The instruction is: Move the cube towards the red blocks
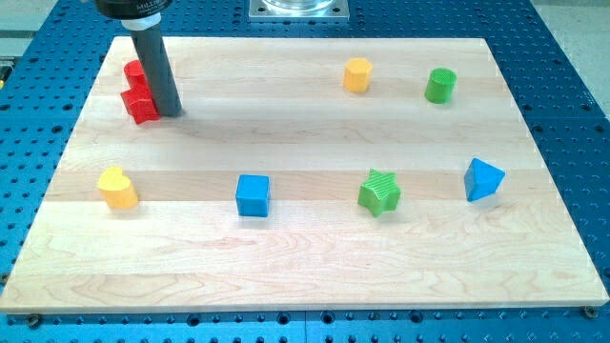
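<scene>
Table [305, 257]: we log a pale wooden board lying on a blue perforated base.
Our tip [170, 111]: the dark rod comes down from the view's top left; its lower end sits on the table, touching the right side of the red blocks.
Claw: none fitted; our arm ends in the bare rod, so there is no spread or pinch for us to report.
Red blocks [140, 99]: two red pieces at the view's upper left, one behind the other, partly hidden by the rod; we cannot make out their shapes.
Blue cube [254, 195]: below centre, toward the view's left, well apart from the red blocks and from our tip.
Yellow heart [117, 188]: the view's left, level with the cube.
Green star [379, 192]: right of the cube.
Blue triangular block [483, 179]: the view's far right.
Yellow hexagonal block [356, 74]: top, right of centre.
Green cylinder [440, 85]: just right of the yellow hexagonal block.
</scene>
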